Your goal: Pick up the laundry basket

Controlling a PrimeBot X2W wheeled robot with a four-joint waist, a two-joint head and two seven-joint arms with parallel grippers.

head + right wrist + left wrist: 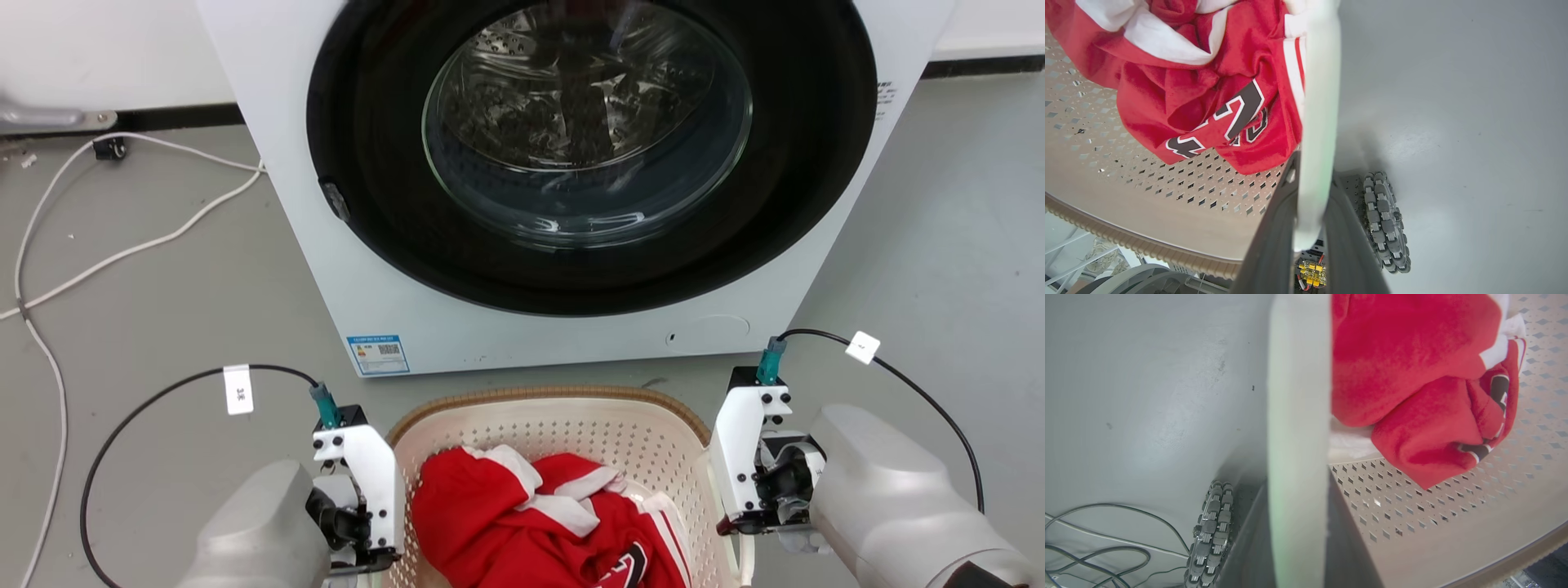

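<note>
Outward, grey floor (188, 302) beside laundry basket (522, 431)

A white washing machine (571, 163) stands on grey floor (163, 278).

Low on the washing machine's (571, 339) white front, at its left corner: a blue-edged sticker (377, 354) bearing a QR code and rows of print too small to read. Up its right side: a few short lines of black print (886, 96), likewise illegible. On the black cable (282, 367) at the head view's lower left: a white tag (237, 389) with a small dark mark, not readable. On the other black cable (816, 330): a second white tag (863, 347), too small to read. On the red jersey (1180, 94) in the laundry basket (539, 396): black numerals (1241, 110) edged in white, one shaped like a 2, its neighbour folded and unreadable.
</note>
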